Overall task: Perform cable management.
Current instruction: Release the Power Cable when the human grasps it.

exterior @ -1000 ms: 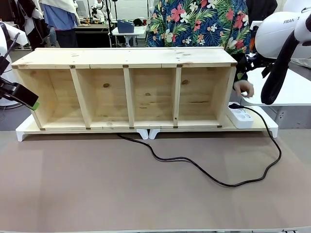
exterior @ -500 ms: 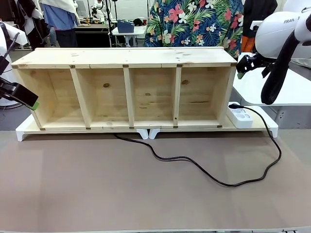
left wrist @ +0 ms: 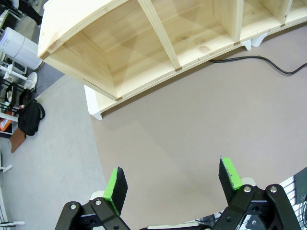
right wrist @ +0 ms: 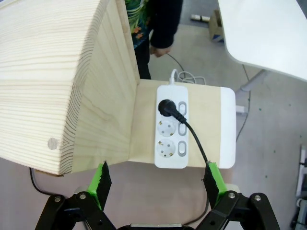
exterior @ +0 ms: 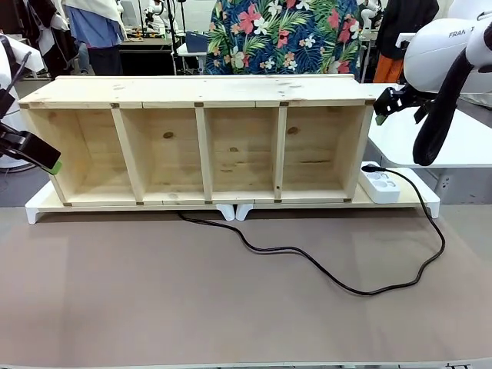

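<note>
Cable (exterior: 323, 269) lies loose on the brown table mat (exterior: 154, 292) in front of the wooden shelf unit (exterior: 200, 138), the biggest thing here, which has four open compartments. It runs from under the shelf's middle, curves across the mat and goes up to the white power strip (right wrist: 171, 127), where its plug (right wrist: 168, 108) sits in the top socket. The left gripper (left wrist: 173, 184) hangs over the mat near the shelf's left end, jaws wide apart and empty. The right gripper (right wrist: 156, 184) is above the power strip, also spread open, holding nothing.

Black cable (exterior: 338, 286) slack on mat, plugged into strip (right wrist: 172, 126).
</note>
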Robot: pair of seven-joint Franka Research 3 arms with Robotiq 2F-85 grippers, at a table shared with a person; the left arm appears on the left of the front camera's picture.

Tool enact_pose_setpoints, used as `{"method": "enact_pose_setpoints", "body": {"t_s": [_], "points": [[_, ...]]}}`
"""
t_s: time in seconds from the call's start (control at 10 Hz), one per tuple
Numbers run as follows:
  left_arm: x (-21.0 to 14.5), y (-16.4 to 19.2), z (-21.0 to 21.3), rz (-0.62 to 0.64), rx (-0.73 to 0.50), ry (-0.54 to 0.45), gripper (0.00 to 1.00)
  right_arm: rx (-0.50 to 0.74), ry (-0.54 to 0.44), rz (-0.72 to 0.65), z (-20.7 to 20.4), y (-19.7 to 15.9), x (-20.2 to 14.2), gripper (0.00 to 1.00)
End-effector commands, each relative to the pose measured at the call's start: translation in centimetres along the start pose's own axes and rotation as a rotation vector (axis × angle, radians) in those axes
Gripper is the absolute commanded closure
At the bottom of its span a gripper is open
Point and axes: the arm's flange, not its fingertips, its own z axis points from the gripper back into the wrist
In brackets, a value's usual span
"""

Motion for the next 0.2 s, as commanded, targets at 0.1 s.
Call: {"method": "enact_pose_setpoints", "body": {"t_s": [0.1], "points": [[0.08, 0.07, -0.06, -0.005, 0.002, -0.002, 0.0, 0.0, 0.003, -0.007, -0.07, 0.02, -0.04, 0.0]]}}
